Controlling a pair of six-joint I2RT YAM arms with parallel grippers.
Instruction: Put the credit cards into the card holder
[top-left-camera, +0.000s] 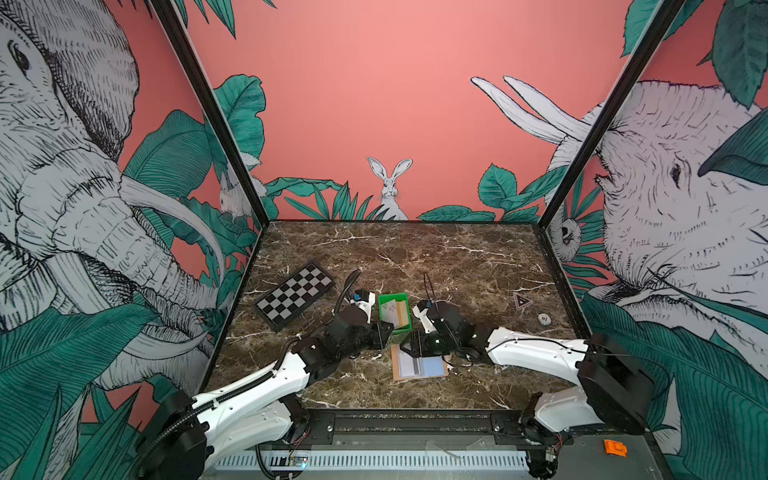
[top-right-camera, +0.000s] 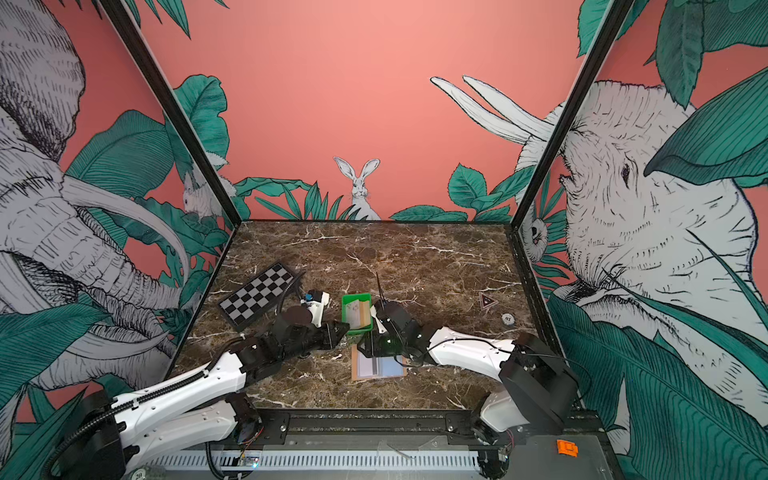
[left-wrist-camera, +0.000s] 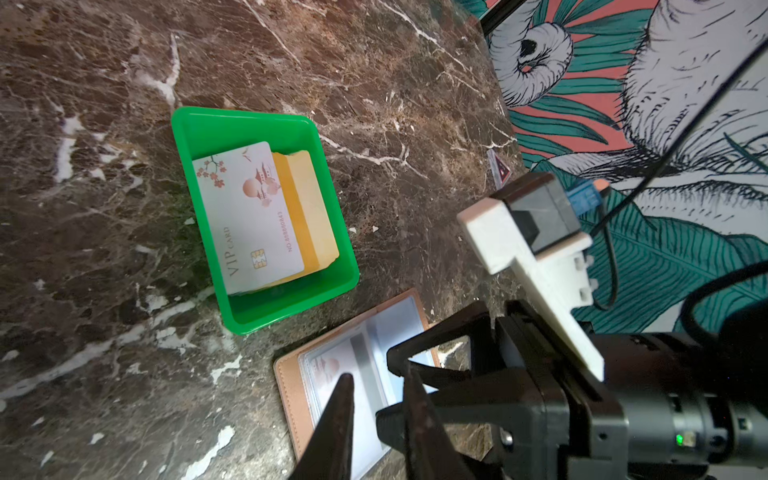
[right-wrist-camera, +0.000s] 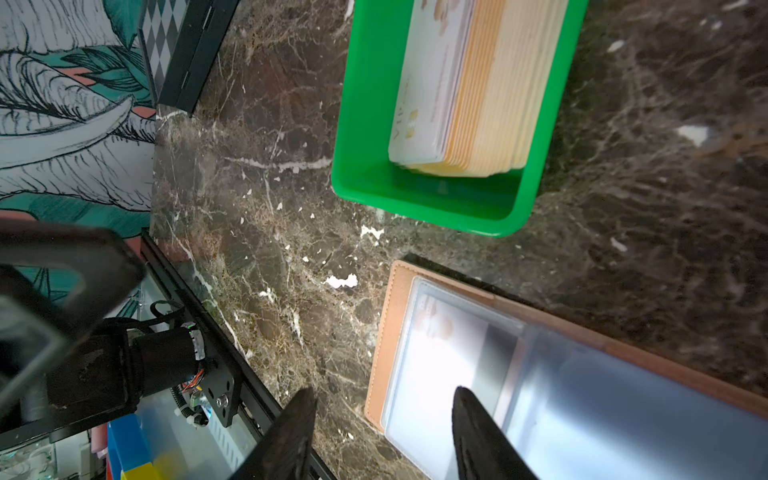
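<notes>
The card holder (top-left-camera: 419, 368) lies open on the marble near the front, tan outside with pale blue clear sleeves. A printed card (left-wrist-camera: 328, 368) shows through its left sleeve. More credit cards (left-wrist-camera: 249, 216) stand stacked in a green tray (left-wrist-camera: 195, 129) just behind it: a white VIP card in front, several yellowish ones (left-wrist-camera: 311, 208) behind. My left gripper (left-wrist-camera: 378, 372) hovers at the holder's far left corner, its jaws a little apart with nothing between them. My right gripper (right-wrist-camera: 382, 395) is open over the holder's left edge, one finger (right-wrist-camera: 469, 415) above the sleeve, the other above the table.
A black-and-white checkered board (top-left-camera: 295, 297) lies at the left rear. At the right are a triangular sticker (top-left-camera: 522, 300) and a small round token (top-left-camera: 543, 318). The two grippers are close together between the tray (top-left-camera: 388, 297) and the holder.
</notes>
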